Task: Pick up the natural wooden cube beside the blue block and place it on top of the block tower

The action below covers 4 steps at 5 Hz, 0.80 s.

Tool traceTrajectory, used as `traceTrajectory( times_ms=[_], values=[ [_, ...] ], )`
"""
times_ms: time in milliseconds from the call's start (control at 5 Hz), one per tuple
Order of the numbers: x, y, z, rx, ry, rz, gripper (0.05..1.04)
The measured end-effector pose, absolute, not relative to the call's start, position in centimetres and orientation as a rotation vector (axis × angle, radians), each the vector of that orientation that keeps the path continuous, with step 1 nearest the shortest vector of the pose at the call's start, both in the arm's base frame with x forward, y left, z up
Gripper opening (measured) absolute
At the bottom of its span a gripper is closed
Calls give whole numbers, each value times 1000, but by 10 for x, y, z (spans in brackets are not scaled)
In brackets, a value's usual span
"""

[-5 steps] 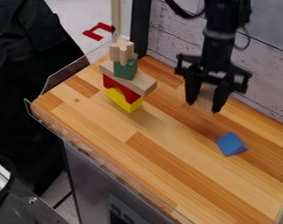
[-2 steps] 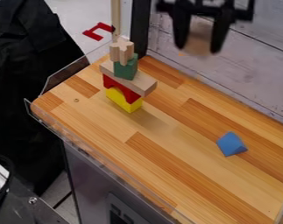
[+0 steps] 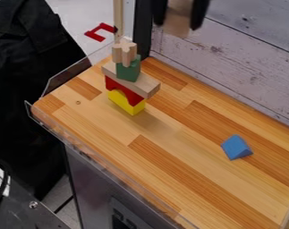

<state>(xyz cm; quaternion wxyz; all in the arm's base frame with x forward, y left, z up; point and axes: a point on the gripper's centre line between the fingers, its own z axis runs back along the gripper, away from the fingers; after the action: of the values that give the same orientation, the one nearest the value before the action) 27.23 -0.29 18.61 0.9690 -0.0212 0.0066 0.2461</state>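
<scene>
High at the top edge of the camera view hangs the gripper (image 3: 181,20), its two fingers shut on a light wooden block (image 3: 177,19) between them. Below and to its left stands a stack: a yellow block (image 3: 126,102) at the bottom, a red arch (image 3: 123,91) on it, then a flat wooden plank (image 3: 145,84), a green block (image 3: 128,70), and a natural-wood piece (image 3: 124,53) with a notched top. A blue triangular block (image 3: 236,147) lies alone on the right part of the wooden tabletop.
The wooden tabletop (image 3: 164,167) has a clear plastic guard (image 3: 69,76) along its left side. A whitewashed plank wall (image 3: 248,67) runs behind, with a black post (image 3: 143,29) near the back corner. A red piece (image 3: 100,32) lies beyond the table.
The gripper has risen from above the table's back part and then moved left toward the stack's side, carrying the wooden block. The stack and blue block have stayed put.
</scene>
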Motion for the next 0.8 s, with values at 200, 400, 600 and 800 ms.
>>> traceTrajectory(
  times_ms=[200, 400, 600, 800],
  values=[
    [272, 14, 185, -67, 19, 521, 546],
    [271, 28, 185, -79, 18, 551, 546],
    [272, 38, 184, -77, 42, 576, 546],
    [272, 41, 180, -77, 62, 576, 546]
  ],
)
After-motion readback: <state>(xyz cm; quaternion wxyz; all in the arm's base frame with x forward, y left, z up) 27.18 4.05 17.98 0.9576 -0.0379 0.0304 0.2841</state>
